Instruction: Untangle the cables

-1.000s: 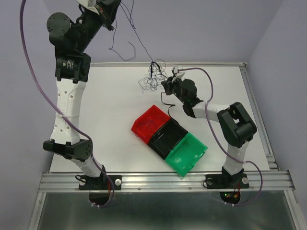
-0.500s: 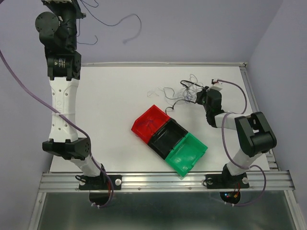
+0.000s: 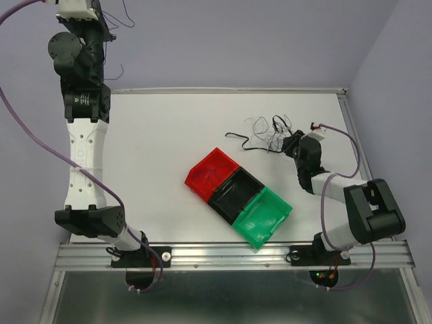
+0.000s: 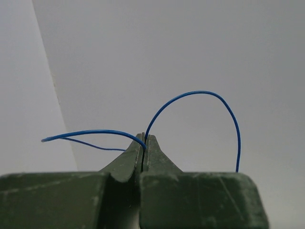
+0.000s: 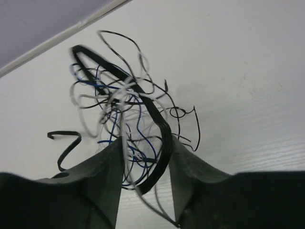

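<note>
The left gripper (image 4: 144, 140), a dark green two-finger claw, is pressed fully closed on a thin blue wire (image 4: 200, 92), one of the cables. The wire is pinched right at the fingertips. One side rises in a tall smooth arch and drops down on the right. The other side runs out in a low curve to the left, with a second strand below it. In the top view this arm is raised high above the far left corner of the white table (image 3: 155, 148), and fine dark strands hang loose in the air around its claw.

The tangle of thin black, white and blue cables (image 3: 270, 135) lies on the far right part of the table. It is apart from a red plastic bin (image 3: 210, 174), a black bin (image 3: 236, 192) and a green bin (image 3: 264, 214), which are joined in a diagonal row in the middle. The right gripper (image 5: 145, 164) sits low at the tangle's near-right edge, its fingers partly apart. Loops of the knot pass through the gap, among them a flat black ribbon-like cable (image 5: 162, 129) lying along the inner face of one finger. Nothing is clamped. Another black end curls out to the left on the table.
</note>
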Tool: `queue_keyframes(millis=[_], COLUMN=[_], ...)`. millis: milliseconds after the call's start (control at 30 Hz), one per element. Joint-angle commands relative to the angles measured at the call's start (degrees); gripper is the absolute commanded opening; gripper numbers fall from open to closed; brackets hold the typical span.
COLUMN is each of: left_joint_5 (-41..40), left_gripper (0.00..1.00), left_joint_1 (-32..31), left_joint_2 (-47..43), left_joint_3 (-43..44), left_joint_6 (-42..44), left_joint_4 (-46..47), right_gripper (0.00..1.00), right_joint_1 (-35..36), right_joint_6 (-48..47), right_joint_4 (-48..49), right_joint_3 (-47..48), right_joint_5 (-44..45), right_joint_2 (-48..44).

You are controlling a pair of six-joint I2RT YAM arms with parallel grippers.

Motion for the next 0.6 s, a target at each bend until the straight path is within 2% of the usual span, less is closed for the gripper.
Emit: queue_keyframes(millis=[0, 33, 67, 167, 267, 367, 567], left_joint_5=[6.0, 7.0, 9.2, 14.7, 19.2, 23.6, 32.3], left_gripper=[0.0, 0.0, 0.0, 0.0, 0.0, 0.0, 0.0], left_joint_1=[-0.2, -0.2, -0.2, -0.3, -0.9, -1.5, -3.9], left_joint_2=[-5.0, -5.7, -7.4, -11.0, -14.4, -18.2, -23.3], left_joint_3=[-3.9, -5.3, -8.3, -14.4, -18.6, -23.4, -28.1], left_joint_6=[1.9, 2.1, 2.2, 2.0, 2.1, 1.7, 0.4], left_joint_4=[3.1, 2.7, 2.7, 2.0, -0.3, -1.7, -6.5], right_gripper=[0.51, 0.57, 0.69, 0.86, 0.93, 0.98, 0.98], right_joint_1=[0.1, 0.1, 0.0, 0.1, 0.1, 0.2, 0.8], right_joint_6=[-2.2, -2.5, -3.1, -4.3, -3.8, -3.5, -4.0], right_joint_4=[1.0, -0.1, -2.8, -10.5, -20.0, -24.5, -24.6], right_joint_3=[-2.3, -2.4, -2.1, 0.2, 2.9, 4.7, 6.2], right_joint_5=[-1.8, -1.9, -1.9, -3.0, -3.6, -5.7, -13.4], right_joint_2=[-6.2, -7.3, -9.5, -13.0, -15.1, -17.7, -21.3])
